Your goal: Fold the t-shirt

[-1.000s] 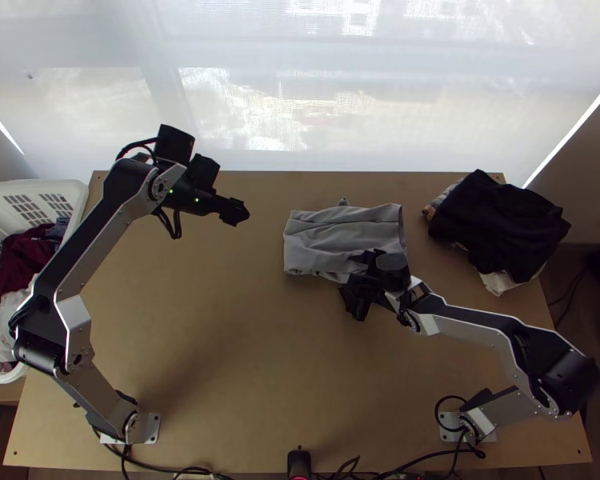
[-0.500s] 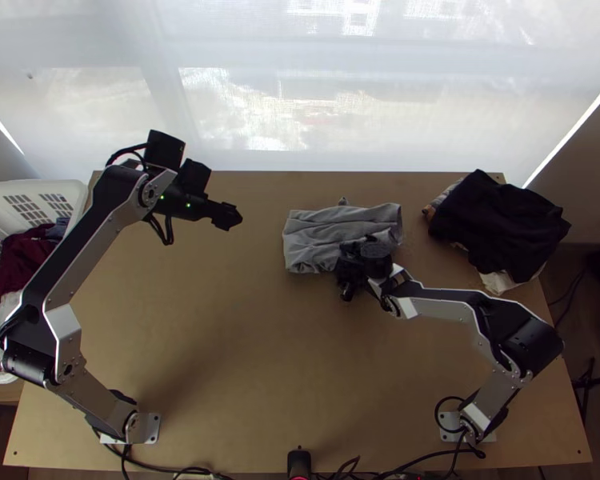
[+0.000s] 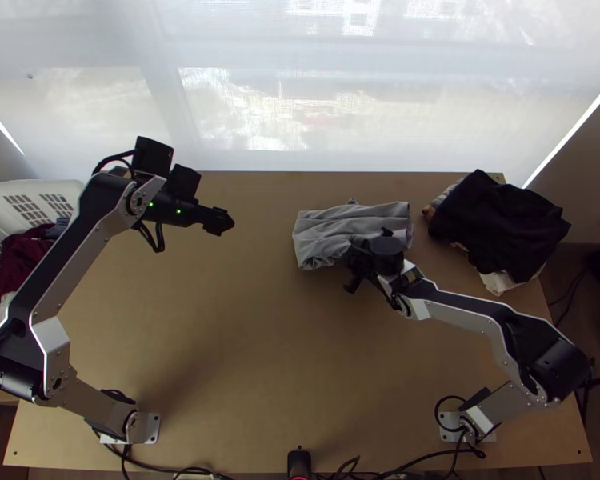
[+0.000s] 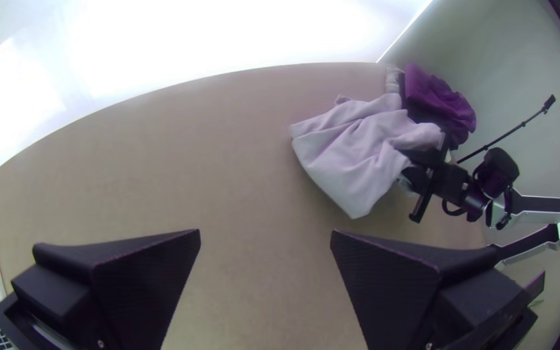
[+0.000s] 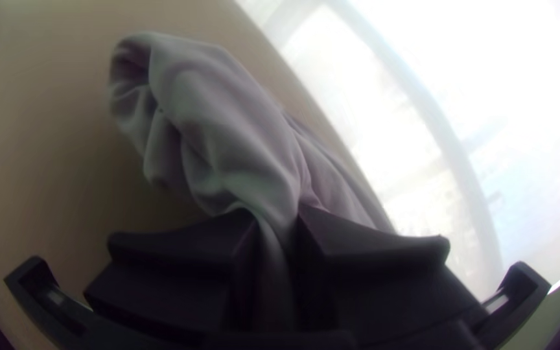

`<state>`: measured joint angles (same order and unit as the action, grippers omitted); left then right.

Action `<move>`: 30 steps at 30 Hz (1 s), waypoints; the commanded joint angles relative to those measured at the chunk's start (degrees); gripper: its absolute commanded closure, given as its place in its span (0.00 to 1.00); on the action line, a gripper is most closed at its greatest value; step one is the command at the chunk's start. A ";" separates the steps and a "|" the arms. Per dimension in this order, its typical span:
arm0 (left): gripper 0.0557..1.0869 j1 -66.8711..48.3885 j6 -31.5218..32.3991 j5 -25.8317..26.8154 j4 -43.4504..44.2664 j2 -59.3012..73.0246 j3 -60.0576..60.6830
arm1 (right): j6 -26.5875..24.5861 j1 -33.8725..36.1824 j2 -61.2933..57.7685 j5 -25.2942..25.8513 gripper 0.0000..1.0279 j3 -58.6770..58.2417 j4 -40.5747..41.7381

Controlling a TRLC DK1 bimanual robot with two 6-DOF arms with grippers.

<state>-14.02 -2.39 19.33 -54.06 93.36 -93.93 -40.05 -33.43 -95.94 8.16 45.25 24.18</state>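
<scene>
My left gripper (image 3: 220, 222) hangs over the table's far left part, apart from the shirt; in the left wrist view the same gripper (image 4: 265, 236) stands open with nothing between its fingers. The grey t-shirt (image 3: 332, 230) lies bunched into a rough folded bundle at the far middle of the table. At the bundle's near right edge is my right gripper (image 3: 362, 260). The right wrist view has this gripper (image 5: 277, 223) shut on a gathered part of the t-shirt (image 5: 215, 110), with cloth pinched between its fingers. In the left wrist view the t-shirt (image 4: 358, 149) has a drooping corner.
A pile of dark and light clothes (image 3: 500, 224) lies at the table's far right. The white basket (image 3: 64, 190) with clothes stands at the left edge, beside the left arm. A small black device (image 3: 298, 462) sits at the near edge, among cables.
The right gripper first shifted left, then back right, with the t-shirt lately sliding slightly right along with it. My left gripper has drawn back to the left and a little toward the near side.
</scene>
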 commanded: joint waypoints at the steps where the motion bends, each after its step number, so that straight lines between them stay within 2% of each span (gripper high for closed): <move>1: 0.05 1.36 0.11 0.00 0.01 -2.40 2.35 | 5.60 2.58 12.18 0.80 0.97 2.29 -2.83; 9: 0.05 2.77 0.46 -0.08 -0.08 -6.17 5.34 | 9.12 10.67 20.53 0.89 0.97 8.97 -9.77; 15: 0.05 4.62 0.46 -0.17 -0.69 -9.25 7.53 | 10.35 22.71 23.17 -0.60 0.97 14.34 -12.50; 23: 0.05 7.25 0.20 -0.26 -0.87 -15.05 13.33 | 11.93 45.73 21.41 -12.29 0.97 22.86 -14.08; 30: 0.05 9.63 0.11 -0.17 -1.57 -18.92 16.50 | 12.28 63.58 11.48 -22.40 0.97 35.08 -14.25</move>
<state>-6.55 -2.17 19.20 -55.11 78.15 -80.71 -28.29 14.02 -77.54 -6.09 69.95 10.35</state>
